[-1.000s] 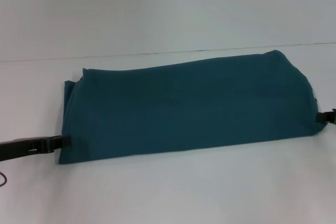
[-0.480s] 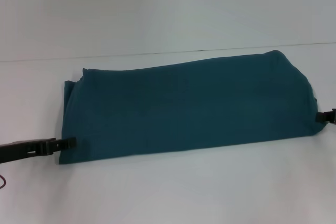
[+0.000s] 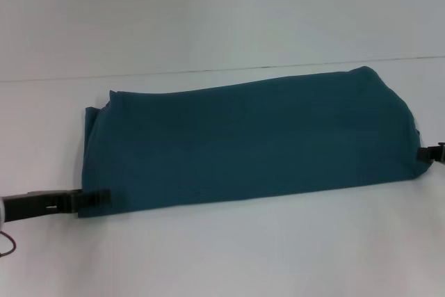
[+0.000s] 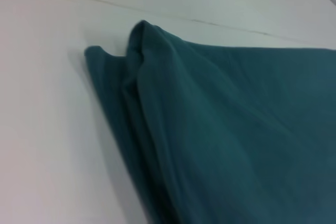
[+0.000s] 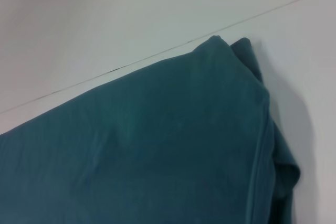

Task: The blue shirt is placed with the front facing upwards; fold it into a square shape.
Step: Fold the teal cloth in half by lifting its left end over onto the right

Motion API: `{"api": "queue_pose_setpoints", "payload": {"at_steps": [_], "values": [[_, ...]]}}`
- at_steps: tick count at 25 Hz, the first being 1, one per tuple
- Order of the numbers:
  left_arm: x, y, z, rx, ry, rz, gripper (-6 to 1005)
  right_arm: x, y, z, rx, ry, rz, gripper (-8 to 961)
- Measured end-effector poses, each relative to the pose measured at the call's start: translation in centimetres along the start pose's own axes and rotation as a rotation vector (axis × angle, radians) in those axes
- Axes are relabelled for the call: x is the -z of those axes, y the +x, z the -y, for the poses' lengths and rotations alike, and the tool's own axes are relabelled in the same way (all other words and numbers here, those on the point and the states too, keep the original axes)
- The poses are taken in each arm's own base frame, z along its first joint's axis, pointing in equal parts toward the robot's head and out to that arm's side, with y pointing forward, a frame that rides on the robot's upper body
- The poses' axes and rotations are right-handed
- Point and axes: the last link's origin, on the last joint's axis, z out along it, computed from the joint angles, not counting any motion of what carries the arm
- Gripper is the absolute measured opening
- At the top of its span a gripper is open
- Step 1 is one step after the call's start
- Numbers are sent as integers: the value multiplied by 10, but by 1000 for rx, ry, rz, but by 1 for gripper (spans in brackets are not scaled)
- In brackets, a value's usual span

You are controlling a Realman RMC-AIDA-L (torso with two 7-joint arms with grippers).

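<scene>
The blue shirt lies on the white table as a long folded band, plain teal side up, running left to right. Its layered left end fills the left wrist view, and its right end fills the right wrist view. My left gripper sits low on the table, touching the shirt's near-left corner. At the picture's right edge, my right gripper is against the shirt's near-right corner. Neither wrist view shows a gripper.
A thin dark seam crosses the white table just behind the shirt. A bit of red cable shows beside the left arm.
My left gripper has slid to the right and a little nearer, reaching the shirt's near-left corner. The right gripper and the shirt have barely moved.
</scene>
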Motion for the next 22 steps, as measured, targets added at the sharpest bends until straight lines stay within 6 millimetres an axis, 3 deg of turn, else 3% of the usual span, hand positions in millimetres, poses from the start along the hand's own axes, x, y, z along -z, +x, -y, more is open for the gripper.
{"api": "queue_pose_setpoints", "payload": {"at_steps": [7, 13, 22], "values": [[-3, 4, -4, -23, -5, 8, 645, 0, -1, 0, 1, 0, 2, -1], [-3, 6, -1, -26, 19, -3, 523, 0, -1, 0, -1, -1, 3, -1], [-3, 8, -1, -30, 21, -4, 163, 0, -1, 0, -3, -1, 5, -1]]}}
